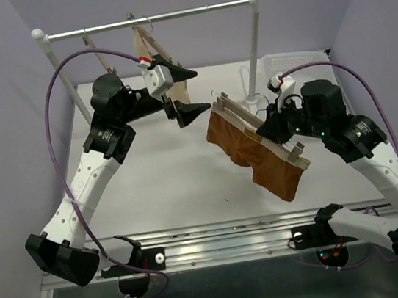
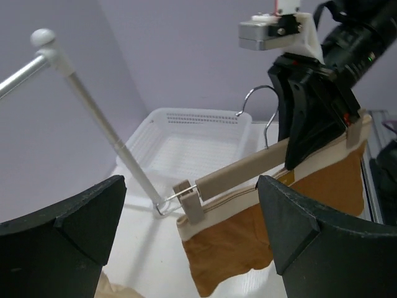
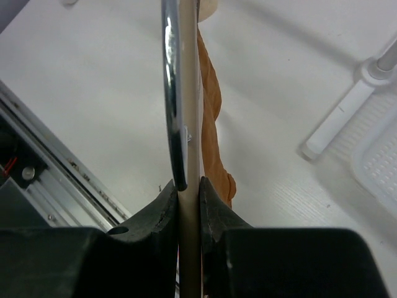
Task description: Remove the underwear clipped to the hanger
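Underwear (image 1: 243, 146) hangs clipped to the hanger (image 1: 239, 116). My right pincer (image 3: 188, 192) squeezes the hanger. My left pincer (image 1: 189, 92) is wide and holds nothing.

Holds the left end effector (image 1: 200, 89) wide open above centre in the overhead view, with the left arm (image 1: 88, 176) rising bent from the lower left corner. Pinches the right end effector (image 1: 265, 132) tight on the hanger (image 1: 233, 117) bar at centre right, with the right arm (image 1: 381, 153) folded up from the lower right corner.

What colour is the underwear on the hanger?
The underwear is rust orange-brown with a cream waistband; clearest in left wrist view.
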You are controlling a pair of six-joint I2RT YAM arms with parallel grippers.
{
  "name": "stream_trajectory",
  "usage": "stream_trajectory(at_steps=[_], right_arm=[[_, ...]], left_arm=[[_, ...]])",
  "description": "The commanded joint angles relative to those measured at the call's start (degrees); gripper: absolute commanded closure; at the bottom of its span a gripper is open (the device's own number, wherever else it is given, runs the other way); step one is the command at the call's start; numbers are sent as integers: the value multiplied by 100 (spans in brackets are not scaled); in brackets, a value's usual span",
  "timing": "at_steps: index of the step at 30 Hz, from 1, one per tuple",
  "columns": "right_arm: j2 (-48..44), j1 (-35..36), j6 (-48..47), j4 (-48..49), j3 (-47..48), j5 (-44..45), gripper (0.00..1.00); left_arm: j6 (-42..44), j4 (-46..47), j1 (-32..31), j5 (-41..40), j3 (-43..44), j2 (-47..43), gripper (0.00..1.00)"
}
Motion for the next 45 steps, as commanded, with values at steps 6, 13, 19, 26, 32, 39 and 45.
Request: stream_trajectory(at_steps=[6,13,19,26,32,39,45], right_arm=[[-326,-3,-912,-210,54,-1303,99],[-651,-3,-1916,-439,-139,-1630,99],[-511,-3,-2153,-536,-78,-1867,99],[-546,-3,-2180,-404,-96,-1832,99],[-537,-3,-2241,-334,-122,-1885,99],[-397,-3,-2276,-325,-43,-1999,99],[-326,-3,-2311,-343,-43,-1999,99]], left_arm=[[2618,-2379,33,2046,778,395,1],[3411,-3288,42,2292,560,246,1],[2681,-2986,42,2283,549,368,1],[2690,-3005,42,2424,312,395,1],[2155,-2390,42,2573,-197,167,1],[1829,-1994,42,2679,-470,87,1],[1512,-1678,42,2846,-549,175,1]])
